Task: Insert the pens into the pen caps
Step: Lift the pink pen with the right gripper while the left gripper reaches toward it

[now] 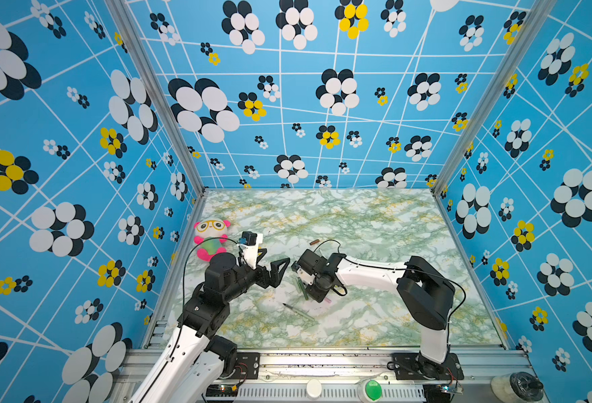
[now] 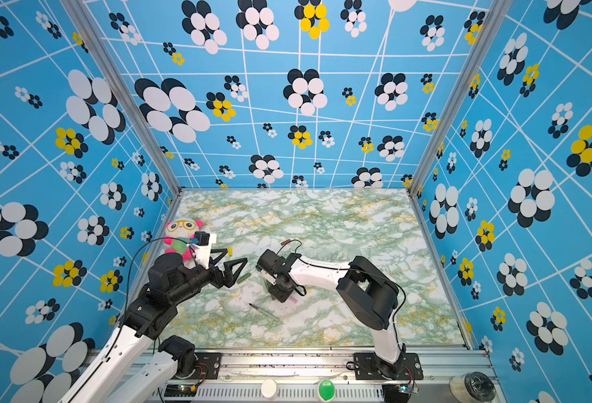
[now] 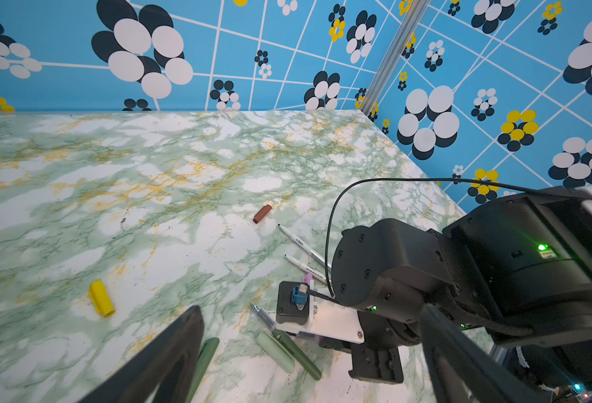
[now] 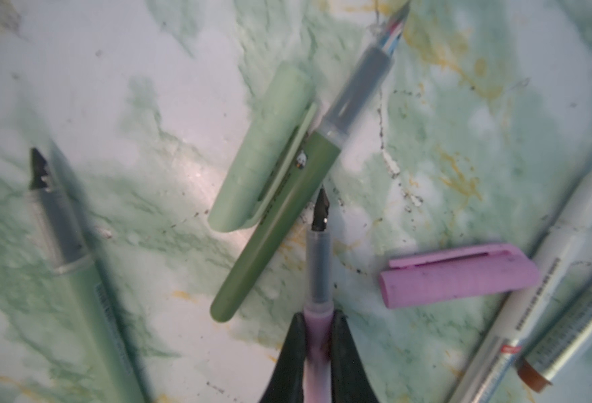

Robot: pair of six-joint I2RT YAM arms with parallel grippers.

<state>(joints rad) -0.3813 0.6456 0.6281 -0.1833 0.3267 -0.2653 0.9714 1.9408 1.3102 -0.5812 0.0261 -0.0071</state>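
I count five pens in right wrist view: pale green pen [image 4: 78,279]; dark green pen [image 4: 277,216]; brown-ended white pen [image 4: 573,331]; second white pen [image 4: 566,230]; pink pen [image 4: 317,272] pinched in closed right claw [image 4: 317,319], nib just beside dark green pen, over counter [image 4: 78,87]; two caps there: pale green cap [image 4: 263,153] against dark green pen, pink cap [image 4: 462,275]; left wrist view adds brown cap [image 3: 262,213], yellow cap [image 3: 101,297], dark green cap [image 3: 205,356]; left claw [image 2: 236,255] spread wide, empty.
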